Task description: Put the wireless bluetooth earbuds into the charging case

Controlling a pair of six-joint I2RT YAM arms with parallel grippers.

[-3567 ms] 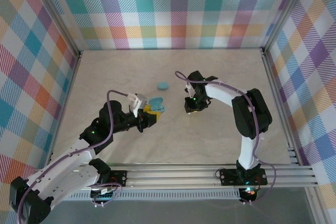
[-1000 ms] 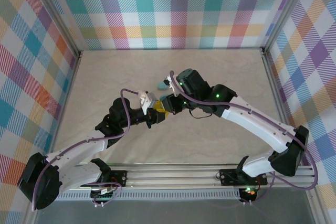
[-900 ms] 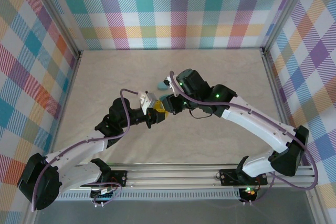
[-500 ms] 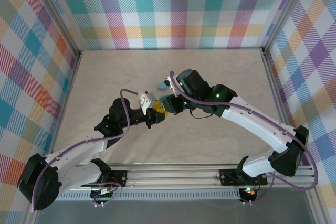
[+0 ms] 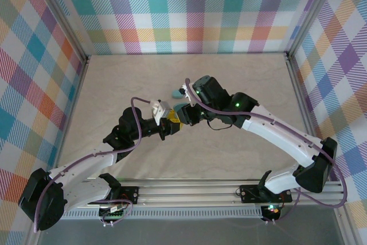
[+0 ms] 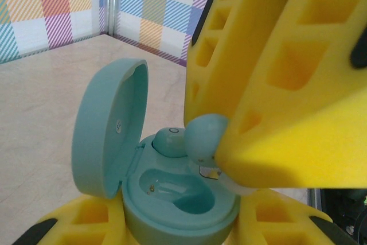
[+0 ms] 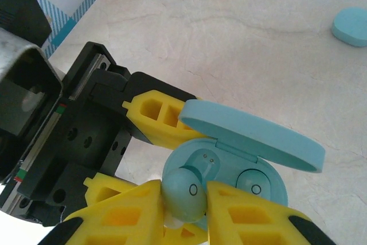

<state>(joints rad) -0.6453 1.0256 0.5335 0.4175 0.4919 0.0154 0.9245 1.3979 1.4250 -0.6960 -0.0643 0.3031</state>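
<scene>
Tabletop (image 5: 246, 78) in a pale marble pattern takes up the middle of the overhead view. My left arm (image 5: 86, 164) reaches in from the lower left and my right arm (image 5: 275, 133) from the lower right, and the two meet just left of the frame's centre. My left gripper (image 5: 172, 121) is clamped part open around the base of the charging case (image 6: 178, 210). The case sits at the bottom centre of the left wrist view, with its lid (image 6: 109, 136) hinged up and standing at the left. A closed case (image 7: 351, 26) lies flat on the table in the upper right corner of the right wrist view, well apart from the open one. My right gripper (image 7: 184, 199), at the bottom edge of its own view, is drawn in narrow and pinches the loose earbud (image 7: 183, 187) between its yellow fingertips. That earbud is at the open case's rim, over the empty socket (image 6: 172, 190); I cannot tell whether it touches. The seated earbud (image 6: 169, 139) lies in the other socket, just beside the pinched one.
</scene>
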